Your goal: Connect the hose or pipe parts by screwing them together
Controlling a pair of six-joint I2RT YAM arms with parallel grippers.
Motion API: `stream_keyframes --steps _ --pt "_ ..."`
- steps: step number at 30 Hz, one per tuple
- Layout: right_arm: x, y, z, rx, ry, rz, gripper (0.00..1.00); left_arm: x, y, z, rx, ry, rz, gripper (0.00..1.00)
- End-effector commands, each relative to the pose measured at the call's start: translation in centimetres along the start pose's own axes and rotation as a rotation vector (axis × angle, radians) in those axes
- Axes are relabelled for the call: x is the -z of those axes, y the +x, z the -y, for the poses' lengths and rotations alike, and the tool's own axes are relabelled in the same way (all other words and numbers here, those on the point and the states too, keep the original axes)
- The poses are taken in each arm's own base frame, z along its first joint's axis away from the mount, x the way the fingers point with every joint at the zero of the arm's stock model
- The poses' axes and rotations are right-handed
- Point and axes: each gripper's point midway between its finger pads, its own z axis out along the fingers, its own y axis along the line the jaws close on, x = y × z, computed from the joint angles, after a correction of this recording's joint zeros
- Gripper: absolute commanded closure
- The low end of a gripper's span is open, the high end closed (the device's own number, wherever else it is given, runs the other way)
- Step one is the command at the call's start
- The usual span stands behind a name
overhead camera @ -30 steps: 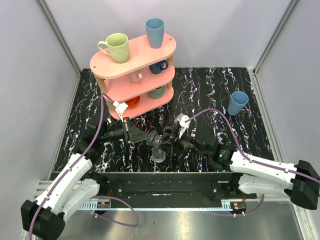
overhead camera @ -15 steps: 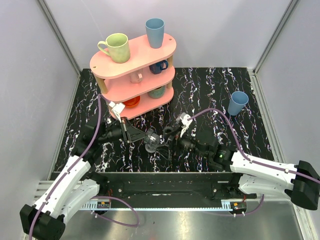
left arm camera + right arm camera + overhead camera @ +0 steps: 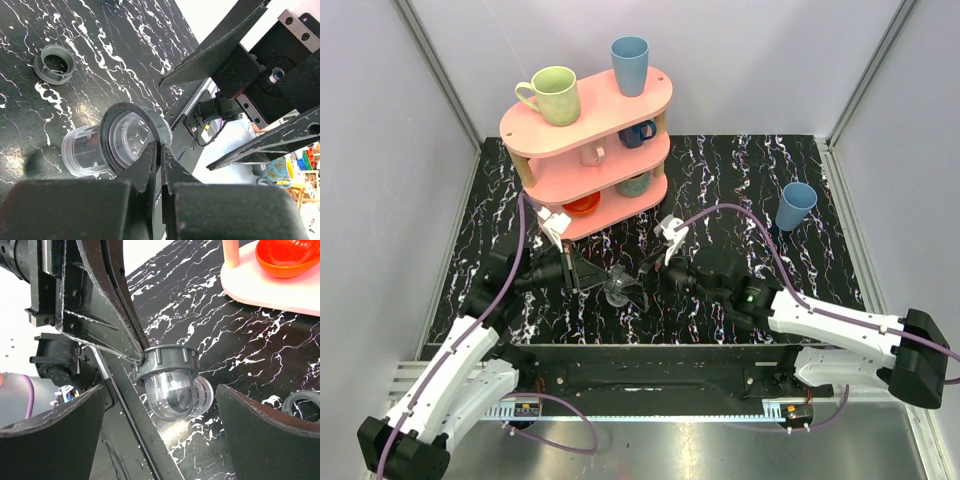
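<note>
A clear elbow fitting (image 3: 175, 395) with a dark ribbed collar (image 3: 167, 359) screwed round its mouth hangs just above the table. My left gripper (image 3: 160, 148) is shut on the collar's rim (image 3: 131, 109); in the top view that gripper (image 3: 606, 281) holds the fitting (image 3: 618, 293) at the table's middle front. My right gripper (image 3: 161, 392) stands wide open, one finger on each side of the clear body and touching nothing. A loose grey ring with a flared rim (image 3: 54, 62) lies flat on the table, also seen as a grey ring (image 3: 302, 405) in the right wrist view.
A pink three-tier shelf (image 3: 600, 112) with mugs stands at the back left, its base (image 3: 270, 290) and an orange bowl (image 3: 287, 255) close behind the fitting. A blue cup (image 3: 796, 205) stands at the right. Purple cables arc over both arms.
My right gripper has opened off the fitting and moved a little to the left. The left gripper has carried the fitting to the left and slightly away from the front edge.
</note>
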Motion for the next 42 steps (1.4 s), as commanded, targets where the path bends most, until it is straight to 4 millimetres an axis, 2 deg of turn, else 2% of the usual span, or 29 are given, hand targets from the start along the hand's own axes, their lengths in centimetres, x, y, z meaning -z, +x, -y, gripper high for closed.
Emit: stream_keyframes --steps 1,2,3,9,14,17,21,22,24,25,27,28,30,31,32,34,35,36,37,38,40,42 --pt "-0.9 -2.6 -1.3 0.063 -0.049 0.053 0.00 0.6 -2.5 2.0 -0.066 0.031 0.071 1.00" --pt "-1.2 -2.7 -1.8 0.064 -0.073 0.052 0.00 0.6 -2.4 1.9 -0.057 0.026 0.074 1.00" --pt "-1.8 -2.0 -1.5 0.067 -0.072 0.035 0.00 0.6 -2.6 1.9 -0.046 0.023 0.083 1.00" --pt "-3.9 -0.8 -0.7 0.066 -0.053 0.032 0.00 0.7 -2.4 2.2 0.002 0.044 0.103 1.00" --pt "-5.0 -0.4 0.1 0.076 -0.027 0.038 0.00 0.4 -2.0 1.2 0.079 0.006 0.107 1.00" --pt "-5.3 -0.1 0.1 0.080 -0.037 0.042 0.04 0.3 -1.8 0.8 0.104 -0.005 0.109 1.00" --pt "-5.0 -0.5 -0.3 0.080 -0.062 0.073 0.20 0.4 -1.6 0.8 0.115 -0.003 0.111 1.00" --pt "-5.0 -0.4 -0.3 0.080 -0.066 0.082 0.29 0.4 -1.6 0.8 0.114 -0.003 0.115 1.00" --pt "-4.9 -0.4 -0.4 0.082 -0.072 0.087 0.40 0.4 -1.6 0.7 0.116 -0.008 0.114 1.00" --pt "-4.9 -0.2 -0.5 0.081 -0.080 0.085 0.49 0.4 -1.7 0.9 0.114 -0.005 0.115 1.00" --pt "-4.9 -0.1 -0.6 0.082 -0.091 0.084 0.57 0.4 -1.6 0.8 0.112 -0.011 0.111 1.00" --pt "-4.9 0.0 -0.7 0.083 -0.098 0.083 0.65 0.5 -1.7 0.8 0.109 -0.011 0.111 1.00" --pt "-4.7 0.0 -0.7 0.084 -0.101 0.087 0.68 0.4 -1.6 0.8 0.098 -0.011 0.097 1.00" --pt "-4.6 0.3 -0.7 0.083 -0.101 0.082 0.70 0.5 -1.7 1.1 0.085 -0.006 0.094 0.96" --pt "-4.5 0.4 -0.6 0.082 -0.099 0.080 0.71 0.5 -1.3 0.9 0.089 -0.016 0.066 0.72" --pt "-3.9 1.0 -0.2 0.084 -0.084 0.066 0.71 1.0 -2.1 1.0 0.028 -0.055 0.074 0.43" --pt "-3.7 1.2 0.2 0.087 -0.066 0.059 0.73 1.4 -2.1 0.1 0.007 -0.116 0.072 0.27" --pt "-3.0 1.6 1.0 0.085 -0.017 0.039 0.74 1.7 -2.4 -0.1 -0.008 -0.148 0.078 0.21" --pt "-2.5 1.4 3.4 0.069 0.119 0.061 0.76 2.3 -3.5 0.4 -0.037 -0.174 0.101 0.17" --pt "-1.9 1.5 4.5 0.062 0.177 0.065 0.77 2.7 -3.5 -0.7 -0.053 -0.247 0.095 0.12" --pt "0.1 1.4 6.2 0.057 0.290 0.060 0.76 3.0 -4.7 -1.0 -0.075 -0.299 0.103 0.09" --pt "2.0 1.5 6.8 0.054 0.340 0.028 0.75 2.9 -5.3 -1.8 -0.077 -0.348 0.089 0.09"
